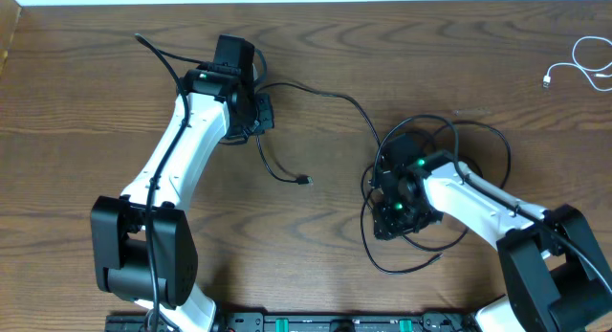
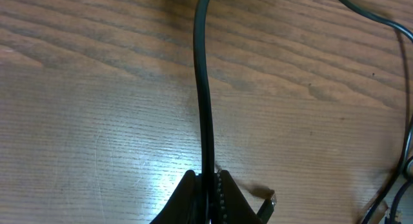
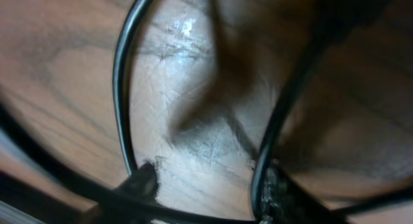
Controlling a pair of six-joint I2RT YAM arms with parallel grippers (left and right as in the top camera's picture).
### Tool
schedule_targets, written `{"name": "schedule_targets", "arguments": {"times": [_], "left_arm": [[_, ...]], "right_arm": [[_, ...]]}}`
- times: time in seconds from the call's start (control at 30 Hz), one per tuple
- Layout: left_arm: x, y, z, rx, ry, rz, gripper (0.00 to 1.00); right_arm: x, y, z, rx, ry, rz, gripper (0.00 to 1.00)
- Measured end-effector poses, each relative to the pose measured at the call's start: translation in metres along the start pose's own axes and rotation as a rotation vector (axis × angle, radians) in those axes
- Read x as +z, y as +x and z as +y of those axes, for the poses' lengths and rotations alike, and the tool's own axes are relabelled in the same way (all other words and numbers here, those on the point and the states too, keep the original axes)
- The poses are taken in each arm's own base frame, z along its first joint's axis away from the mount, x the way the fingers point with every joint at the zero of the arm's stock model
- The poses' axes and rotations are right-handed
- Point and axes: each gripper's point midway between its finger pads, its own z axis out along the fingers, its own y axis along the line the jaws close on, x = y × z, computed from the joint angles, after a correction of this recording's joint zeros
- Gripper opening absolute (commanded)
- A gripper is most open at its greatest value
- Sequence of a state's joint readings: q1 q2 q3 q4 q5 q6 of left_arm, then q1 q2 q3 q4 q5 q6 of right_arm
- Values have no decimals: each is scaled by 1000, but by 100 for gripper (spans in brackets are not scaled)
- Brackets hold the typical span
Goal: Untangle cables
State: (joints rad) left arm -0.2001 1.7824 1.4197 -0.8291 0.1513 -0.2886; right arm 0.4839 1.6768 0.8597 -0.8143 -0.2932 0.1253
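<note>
My left claw (image 2: 208, 184) pinches one black cable (image 2: 204, 95); right claw (image 3: 205, 182) gapes in the tangle (image 1: 459, 126), empty. Next: grab a loop, pull apart.

No readable text, no labels or brands, no numbers or signs anywhere

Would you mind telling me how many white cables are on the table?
1: the white cable lies alone at the far right corner of the table. The black tangle might hide more.
</note>
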Motion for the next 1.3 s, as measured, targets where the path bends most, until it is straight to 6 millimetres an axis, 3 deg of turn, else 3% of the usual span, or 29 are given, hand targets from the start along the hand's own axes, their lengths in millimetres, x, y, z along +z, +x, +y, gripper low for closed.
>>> {"name": "schedule_targets", "arguments": {"times": [0.13, 0.37, 0.5, 0.6, 0.67, 0.77, 0.87, 1.0, 1.1, 1.2, 1.3], "left_arm": [[0, 0, 0, 0, 0, 0, 8], [0, 0, 0, 0, 0, 0, 8], [0, 0, 0, 0, 0, 0, 8], [0, 0, 0, 0, 0, 0, 8], [0, 0, 0, 0, -1, 0, 8], [0, 0, 0, 0, -2, 0, 8], [0, 0, 1, 0, -4, -2, 8], [0, 0, 1, 0, -5, -2, 8], [0, -1, 1, 0, -8, -3, 8], [0, -1, 1, 0, -8, -3, 8], [0, -1, 2, 0, -9, -4, 8]], "right_arm": [[2, 1, -7, 16, 38, -10, 1], [-1, -7, -16, 77, 86, -41, 1], [-25, -26, -34, 145, 140, -66, 1], [-73, -68, -47, 201, 158, -190, 1], [-120, -102, -60, 241, 170, -319, 1], [-207, -141, -88, 310, 195, -543, 1], [-283, -158, -116, 371, 227, -732, 1], [-378, -152, -161, 456, 304, -961, 1], [-428, -132, -197, 534, 385, -1074, 1], [-450, -112, -228, 599, 452, -1120, 1], [-457, -90, -258, 672, 500, -1125, 1]]}}
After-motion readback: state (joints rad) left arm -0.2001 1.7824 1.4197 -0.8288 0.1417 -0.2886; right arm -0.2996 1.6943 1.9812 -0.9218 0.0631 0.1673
